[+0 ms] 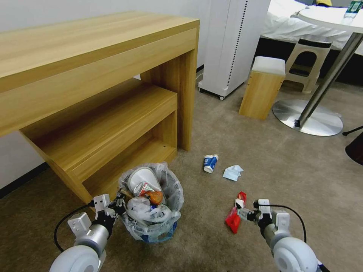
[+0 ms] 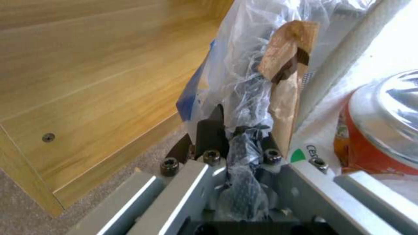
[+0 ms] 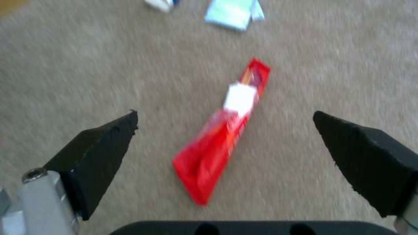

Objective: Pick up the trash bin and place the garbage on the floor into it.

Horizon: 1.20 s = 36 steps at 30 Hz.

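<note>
The trash bin [image 1: 153, 230], lined with a crinkly clear bag and blue low down, sits on the beige floor [image 1: 211, 249] in front of the wooden shelf. It holds white slippers, a crushed can [image 2: 383, 130] and a folded brown strip. My left gripper [image 1: 120, 204] is shut on the bin's rim and bag [image 2: 244, 153]. A red wrapper [image 1: 234, 217] [image 3: 222, 143] lies on the carpet. My right gripper [image 1: 239, 211] [image 3: 224, 119] hovers open just above it, one finger either side. Farther off lie a blue-white cup [image 1: 210, 163] and a tissue [image 1: 232, 172] [image 3: 235, 13].
A wooden desk with a low shelf [image 1: 113, 124] stands on the left. A white appliance [image 1: 232, 45], a small wooden stool [image 1: 261, 88], a plastic stool [image 1: 306, 62] and a round table's metal base [image 1: 308, 117] stand behind. Open carpet lies between the bin and the litter.
</note>
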{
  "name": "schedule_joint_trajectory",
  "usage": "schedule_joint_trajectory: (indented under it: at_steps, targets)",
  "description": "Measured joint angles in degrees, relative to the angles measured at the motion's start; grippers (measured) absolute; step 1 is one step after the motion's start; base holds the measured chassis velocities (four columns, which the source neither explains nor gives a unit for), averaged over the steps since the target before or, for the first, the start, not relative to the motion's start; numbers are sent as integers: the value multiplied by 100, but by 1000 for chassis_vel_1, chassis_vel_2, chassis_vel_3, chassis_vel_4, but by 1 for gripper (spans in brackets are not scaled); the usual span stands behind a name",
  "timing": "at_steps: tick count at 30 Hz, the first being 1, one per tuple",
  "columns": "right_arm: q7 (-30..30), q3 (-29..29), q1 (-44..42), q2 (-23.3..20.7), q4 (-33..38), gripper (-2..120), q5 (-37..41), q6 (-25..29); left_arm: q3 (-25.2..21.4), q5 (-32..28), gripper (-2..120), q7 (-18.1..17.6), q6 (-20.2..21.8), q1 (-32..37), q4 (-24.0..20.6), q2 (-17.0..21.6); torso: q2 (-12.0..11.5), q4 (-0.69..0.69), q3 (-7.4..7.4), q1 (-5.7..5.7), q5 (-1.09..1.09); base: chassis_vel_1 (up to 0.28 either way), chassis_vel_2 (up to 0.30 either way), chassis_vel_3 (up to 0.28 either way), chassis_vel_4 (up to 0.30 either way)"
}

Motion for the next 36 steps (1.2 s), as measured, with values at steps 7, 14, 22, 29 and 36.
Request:
schedule_joint_trajectory:
  at_steps: [7, 14, 22, 29, 36]
  targets:
    - [79, -260, 22, 134, -327, 100, -81, -11, 9, 10, 2, 12, -28, -2, 26, -27, 0, 0, 0, 0, 0, 0, 0, 0, 0]
    - [16, -531, 207, 270, -651, 100, -144, 12, 16, 19, 2, 13, -72, -16, 76, -71, 0, 0, 0, 0, 0, 0, 0, 0, 0]
    - [-55, -702, 434, 287, -847, 100, -152, 26, 21, 25, 2, 4, -82, -47, 109, -93, 0, 1, 0, 0, 0, 0, 0, 0, 0]
    - [-80, -792, 572, 346, -1057, 100, -158, 22, 41, 29, 2, -2, -85, -48, 119, -121, 0, 1, 0, 0, 0, 0, 0, 0, 0]
    - [-159, -770, 717, 418, -1402, 100, -157, 21, 5, 21, 2, -12, -91, -11, 118, -114, 0, 0, 0, 0, 0, 0, 0, 0, 0]
